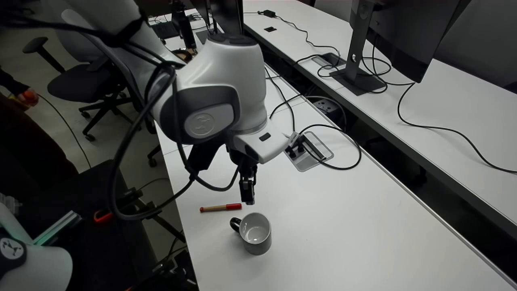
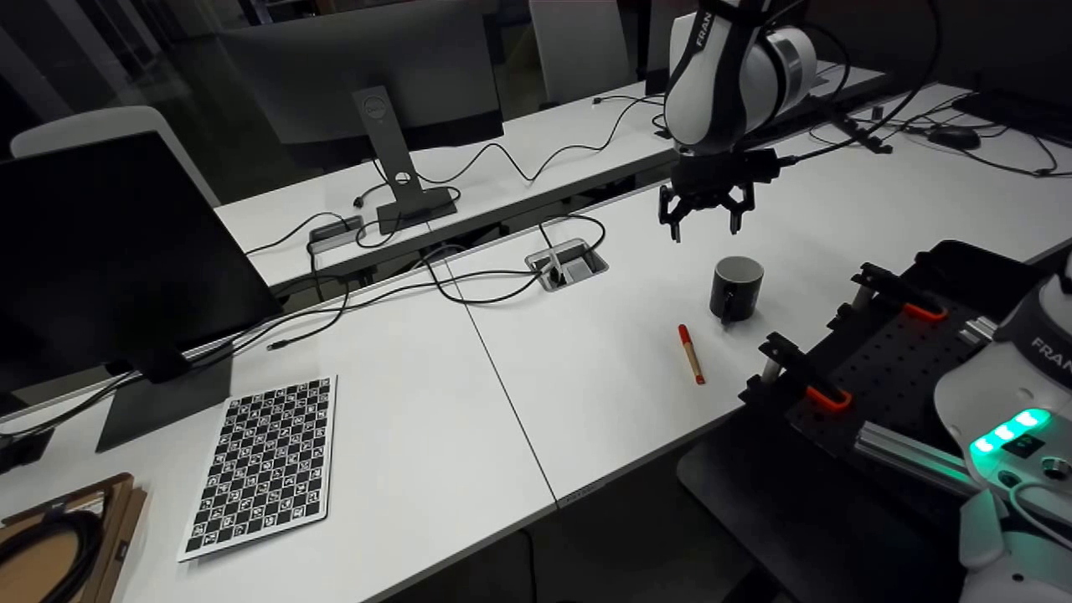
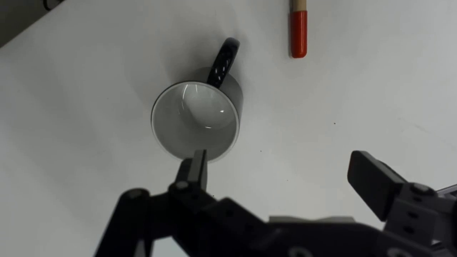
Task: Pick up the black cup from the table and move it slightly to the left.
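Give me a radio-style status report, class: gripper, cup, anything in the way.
Gripper open, empty, above table. Cup upright on table, ungrasped. Pen near cup, seemingly not blocking.

The glossy white arm (image 1: 238, 68) has a dark grey cap (image 1: 216, 95), a pale emblem (image 1: 201, 124), looping black cable (image 1: 113, 186) and black gripper (image 2: 706, 234) with grey screws (image 3: 181, 185).

Lighting is dim in both exterior views; the table (image 2: 603, 385) reads pale, a monitor (image 2: 100, 260) near-black. In an exterior view, lamps (image 2: 1004, 432) clip to white at their centres and tint a rail (image 2: 913, 457) green. In the wrist view, highlights show inside the cup (image 3: 198, 114) and on its handle (image 3: 224, 62), with soft shadow alongside. The gripper (image 3: 279, 153) is dark, its near parts blurred.
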Motion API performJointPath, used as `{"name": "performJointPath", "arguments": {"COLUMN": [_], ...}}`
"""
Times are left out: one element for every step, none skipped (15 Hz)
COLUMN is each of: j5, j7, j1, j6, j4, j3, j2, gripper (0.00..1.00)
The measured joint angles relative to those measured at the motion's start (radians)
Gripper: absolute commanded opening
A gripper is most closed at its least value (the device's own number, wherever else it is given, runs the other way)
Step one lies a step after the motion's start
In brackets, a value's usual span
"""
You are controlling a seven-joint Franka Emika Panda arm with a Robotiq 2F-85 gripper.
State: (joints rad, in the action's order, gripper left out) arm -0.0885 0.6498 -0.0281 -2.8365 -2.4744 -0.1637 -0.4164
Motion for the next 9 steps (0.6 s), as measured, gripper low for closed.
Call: {"name": "performJointPath", "arguments": {"j5": [0.016, 0.031, 0.046, 0.06, 0.076, 0.095, 0.117, 0.14, 0.162], "j7": [0.0, 0.0, 0.0, 0.0, 0.0, -0.003, -0.006, -0.01, -0.016], "j1": [-0.004, -0.007, -0.008, -0.009, -0.008, -0.005, 0.0, 0.004, 0.01], "j6": [-0.001, -0.002, -0.002, -0.003, -0.004, -0.004, -0.004, -0.004, -0.004], "j4": [0.007, 0.013, 0.018, 0.023, 0.027, 0.031, 0.033, 0.035, 0.037], "j3": [-0.008, -0.014, -0.021, -0.026, -0.03, -0.031, -0.029, -0.027, -0.023], "j2": [-0.017, -0.031, -0.045, -0.058, -0.071, -0.083, -0.093, -0.102, -0.111], "gripper": [1.0, 1.0, 1.0, 1.0, 1.0, 1.0, 1.0, 1.0, 1.0]}}
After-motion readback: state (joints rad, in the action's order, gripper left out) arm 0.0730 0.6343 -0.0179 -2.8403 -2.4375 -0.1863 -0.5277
